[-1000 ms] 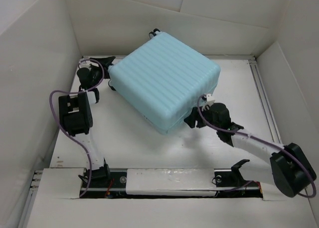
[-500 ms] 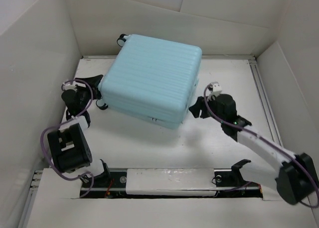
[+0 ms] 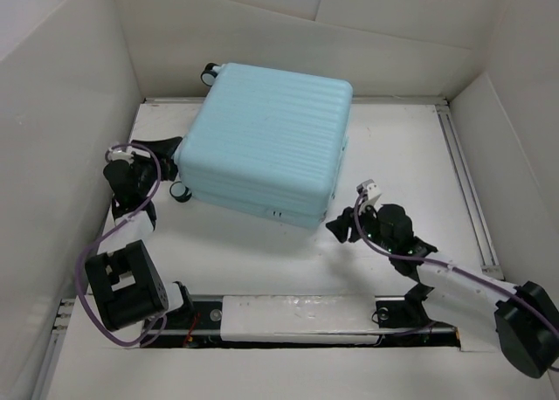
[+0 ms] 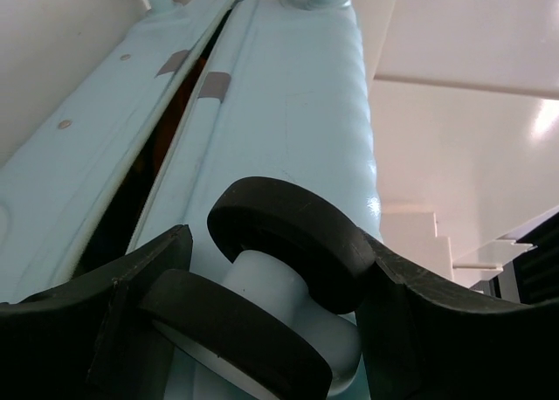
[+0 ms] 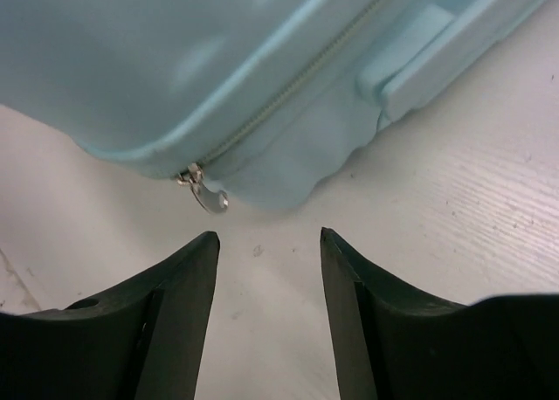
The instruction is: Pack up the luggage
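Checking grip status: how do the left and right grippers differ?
Left gripper straddles a caster wheel of the luggage, clamping unclear; right gripper is open around nothing, only table between its fingers. Left gripper is at the wheeled side; right gripper faces the zipper pull corner. Only the right one sits low beside the luggage.

Watching the luggage (image 3: 271, 142) from three sides.
Looking steeply down from high above its near side, taking in all of it; pressing close from the left wrist against a caster wheel (image 4: 279, 273) at its left corner, facing along its seam; crouching low and near from the right wrist, facing the zipper pull (image 5: 203, 193) at its near corner; sharing only the luggage.
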Available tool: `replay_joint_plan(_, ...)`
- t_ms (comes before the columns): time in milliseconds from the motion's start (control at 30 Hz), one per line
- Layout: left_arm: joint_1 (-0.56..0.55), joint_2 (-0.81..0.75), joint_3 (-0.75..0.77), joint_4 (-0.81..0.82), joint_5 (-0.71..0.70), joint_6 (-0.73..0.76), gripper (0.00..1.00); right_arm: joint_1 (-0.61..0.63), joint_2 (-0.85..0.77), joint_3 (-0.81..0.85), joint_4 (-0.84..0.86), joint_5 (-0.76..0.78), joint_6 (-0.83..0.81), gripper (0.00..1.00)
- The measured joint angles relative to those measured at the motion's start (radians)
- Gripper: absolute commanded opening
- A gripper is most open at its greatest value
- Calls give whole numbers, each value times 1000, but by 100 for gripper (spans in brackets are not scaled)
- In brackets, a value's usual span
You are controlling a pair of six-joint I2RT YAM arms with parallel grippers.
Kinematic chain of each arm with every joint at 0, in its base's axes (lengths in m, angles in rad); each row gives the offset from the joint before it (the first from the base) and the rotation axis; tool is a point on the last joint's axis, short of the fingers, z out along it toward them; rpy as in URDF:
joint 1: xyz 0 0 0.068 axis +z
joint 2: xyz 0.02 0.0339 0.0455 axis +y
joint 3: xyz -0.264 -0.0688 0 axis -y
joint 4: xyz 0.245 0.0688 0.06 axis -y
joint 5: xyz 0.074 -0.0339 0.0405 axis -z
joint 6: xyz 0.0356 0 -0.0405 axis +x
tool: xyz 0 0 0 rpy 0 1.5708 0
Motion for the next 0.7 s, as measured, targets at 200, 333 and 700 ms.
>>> replay_joint_plan(200,22,-18,-80,1,5,9,0,0,115,10,150,-37,-61,58)
replay_joint_plan(333,23,-20,-87,19,7,17,0,2,189,45,181,-62,-95,58)
replay_joint_plan(700,25,-20,-88,23,6,58,0,72,212,32,229,-2,-123,4)
